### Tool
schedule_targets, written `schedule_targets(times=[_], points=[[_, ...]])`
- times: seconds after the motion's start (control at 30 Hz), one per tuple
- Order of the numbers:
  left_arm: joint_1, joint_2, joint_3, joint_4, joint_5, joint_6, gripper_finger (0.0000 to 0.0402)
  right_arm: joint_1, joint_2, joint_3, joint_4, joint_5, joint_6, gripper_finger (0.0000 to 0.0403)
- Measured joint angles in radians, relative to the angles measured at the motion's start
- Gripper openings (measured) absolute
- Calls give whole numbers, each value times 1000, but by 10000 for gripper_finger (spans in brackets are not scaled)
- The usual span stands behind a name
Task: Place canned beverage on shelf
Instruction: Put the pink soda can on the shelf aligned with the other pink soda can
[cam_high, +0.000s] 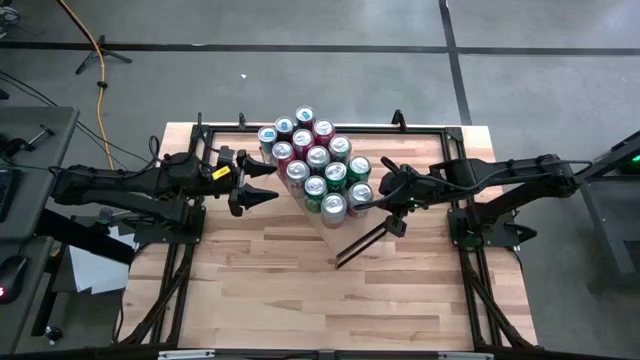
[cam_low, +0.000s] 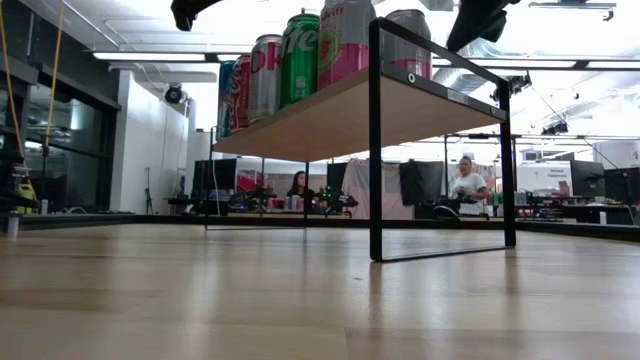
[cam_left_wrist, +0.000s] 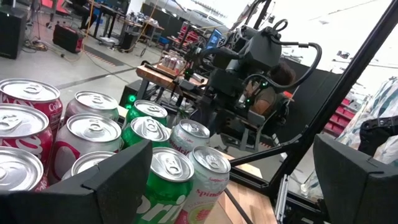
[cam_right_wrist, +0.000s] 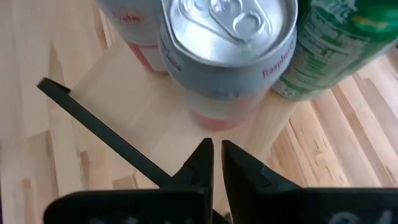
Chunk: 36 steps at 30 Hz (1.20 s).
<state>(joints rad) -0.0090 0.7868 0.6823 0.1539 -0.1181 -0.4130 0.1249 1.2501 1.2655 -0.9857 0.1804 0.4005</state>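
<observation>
Closest up in the right wrist view, the right gripper (cam_right_wrist: 214, 155) has its two fingers pinched nearly together on nothing, tips sitting just short of a raspberry can (cam_right_wrist: 227, 59) at the shelf's (cam_right_wrist: 118, 93) corner. So that can is already standing on the plank, and nothing's being held. From above, the shelf (cam_high: 335, 236) carries a whole cluster of cans (cam_high: 316, 165) packed in tight rows, the raspberry one (cam_high: 358, 195) at the edge on the right arm's side, with the right gripper (cam_high: 378, 190) right beside it. Low view shows the cans (cam_low: 310, 60) upright in a line on the plank (cam_low: 330, 115) with the black frame (cam_low: 376, 150) under it

Left gripper (cam_high: 268, 183) hovers at the other side of the cluster, jaws spread wide and empty; its wrist view looks over the can tops (cam_left_wrist: 93, 127)

My read: the letting-go looks done for this can, and we're at the push-it-snug bit. Next move probably calls for moving the right arm in and nudging the can closer to the others with closed fingers, since it sits near the edge
</observation>
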Motion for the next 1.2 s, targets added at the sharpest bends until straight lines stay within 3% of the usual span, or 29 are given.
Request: schedule_targets(times=[1.2], points=[[0, 0, 0, -1, -1, 9, 349, -2, 27, -1, 164, 8, -56, 0]])
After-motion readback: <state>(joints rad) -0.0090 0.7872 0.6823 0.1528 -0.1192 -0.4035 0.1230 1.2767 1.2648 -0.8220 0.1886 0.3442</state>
